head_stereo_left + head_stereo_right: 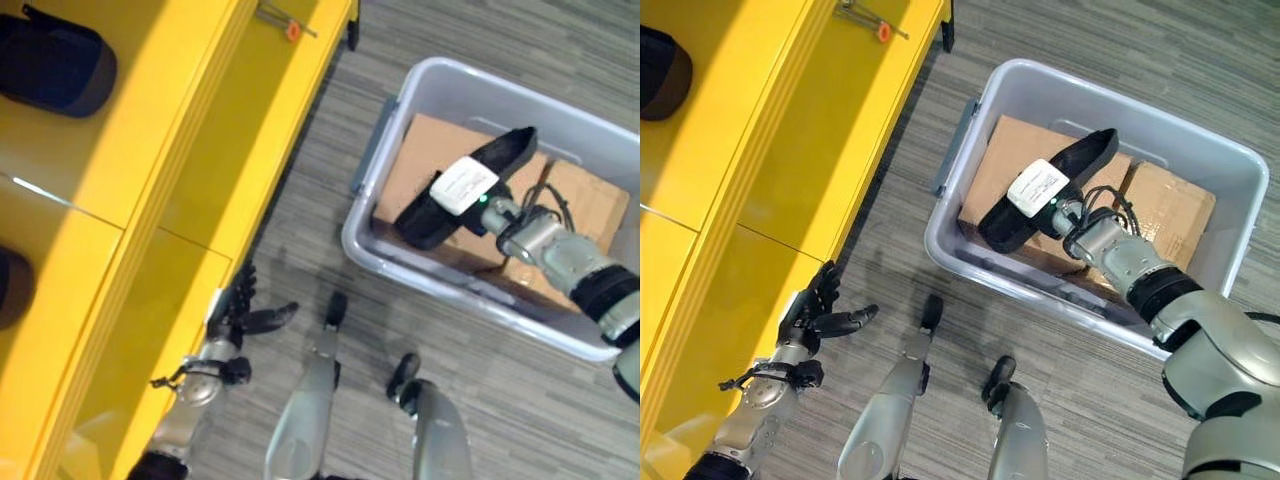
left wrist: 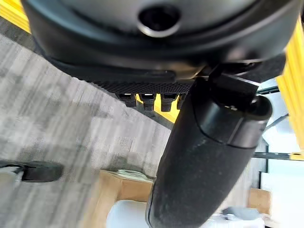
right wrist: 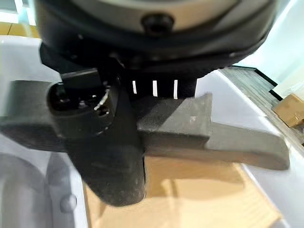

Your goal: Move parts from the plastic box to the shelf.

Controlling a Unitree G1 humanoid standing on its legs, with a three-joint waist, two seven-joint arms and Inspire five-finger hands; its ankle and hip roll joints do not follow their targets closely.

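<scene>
A pale grey plastic box (image 1: pixel 452 287) stands on the carpet at the right, with cardboard cartons (image 1: pixel 592 203) inside. Over the cartons my right hand (image 1: pixel 447 208) is shut on a long black part (image 1: pixel 512 150), which lies slanted above the box's middle. In the right wrist view the thumb (image 3: pixel 110 156) curls across that dark part (image 3: pixel 232 138), which sticks out past the hand. The yellow shelf (image 1: pixel 200 150) runs down the left side. My left hand (image 1: pixel 242 316) hangs beside the shelf's front edge, open with fingers spread and holding nothing; its thumb (image 2: pixel 204 156) juts out straight.
Two dark rounded parts (image 1: pixel 55 65) (image 1: pixel 10 285) lie on the shelf at the far left. A small metal tool with an orange tip (image 1: pixel 290 28) rests on the shelf's top end. Striped grey carpet (image 1: pixel 300 240) separates shelf and box.
</scene>
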